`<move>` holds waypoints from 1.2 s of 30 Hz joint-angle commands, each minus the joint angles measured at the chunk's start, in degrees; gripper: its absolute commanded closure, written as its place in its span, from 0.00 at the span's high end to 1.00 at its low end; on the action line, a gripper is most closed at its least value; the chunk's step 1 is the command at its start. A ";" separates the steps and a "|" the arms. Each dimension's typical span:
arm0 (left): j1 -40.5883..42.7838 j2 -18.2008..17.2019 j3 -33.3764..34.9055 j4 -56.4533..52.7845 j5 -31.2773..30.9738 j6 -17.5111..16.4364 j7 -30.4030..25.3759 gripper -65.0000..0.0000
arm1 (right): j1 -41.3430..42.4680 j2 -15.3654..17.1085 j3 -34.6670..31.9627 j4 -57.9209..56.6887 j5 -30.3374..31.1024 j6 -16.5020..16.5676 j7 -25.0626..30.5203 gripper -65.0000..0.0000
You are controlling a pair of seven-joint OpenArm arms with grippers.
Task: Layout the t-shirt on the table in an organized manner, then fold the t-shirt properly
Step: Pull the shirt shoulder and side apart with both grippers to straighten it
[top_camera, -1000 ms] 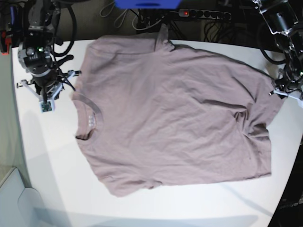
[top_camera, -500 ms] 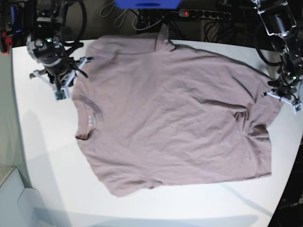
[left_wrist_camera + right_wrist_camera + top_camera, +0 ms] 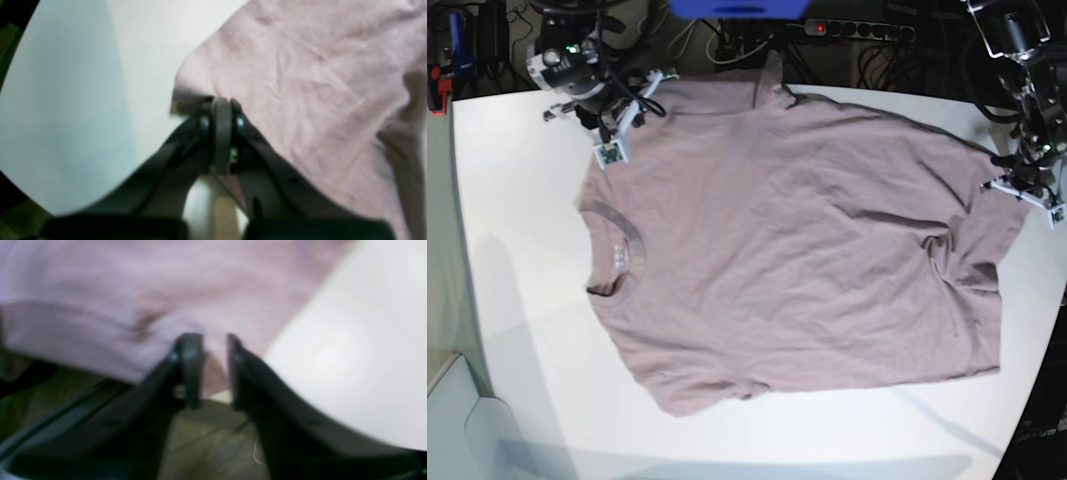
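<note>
Across the white table [image 3: 517, 330], the t-shirt [image 3: 797, 250] lies spread; at three o'clock the left gripper [image 3: 222, 115] pinches its edge, while at eleven o'clock the right gripper [image 3: 213, 350] stands narrowly parted.

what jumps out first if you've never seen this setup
The mauve t-shirt sprawled nearly flat across the white table, collar toward the base view's left. Then the left gripper, shut on the t-shirt's edge, and the right gripper, jaws parted over a sleeve at the table's far edge.

a black power strip [image 3: 859, 30] and tangled cables [image 3: 697, 35] lie on dark flooring behind.
</note>
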 commanded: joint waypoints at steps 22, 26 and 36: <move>-0.05 0.01 0.18 -0.37 0.45 -0.02 4.21 0.00 | -3.43 -1.78 1.43 -4.74 0.22 0.11 6.48 0.50; -0.05 0.01 0.18 -0.37 0.45 -0.02 4.21 0.00 | 0.17 -0.11 3.28 -10.54 0.48 0.11 6.83 0.50; 0.04 0.10 -0.08 -0.37 0.36 -0.02 4.21 0.00 | 16.17 7.37 3.36 -23.90 0.48 0.11 6.83 0.50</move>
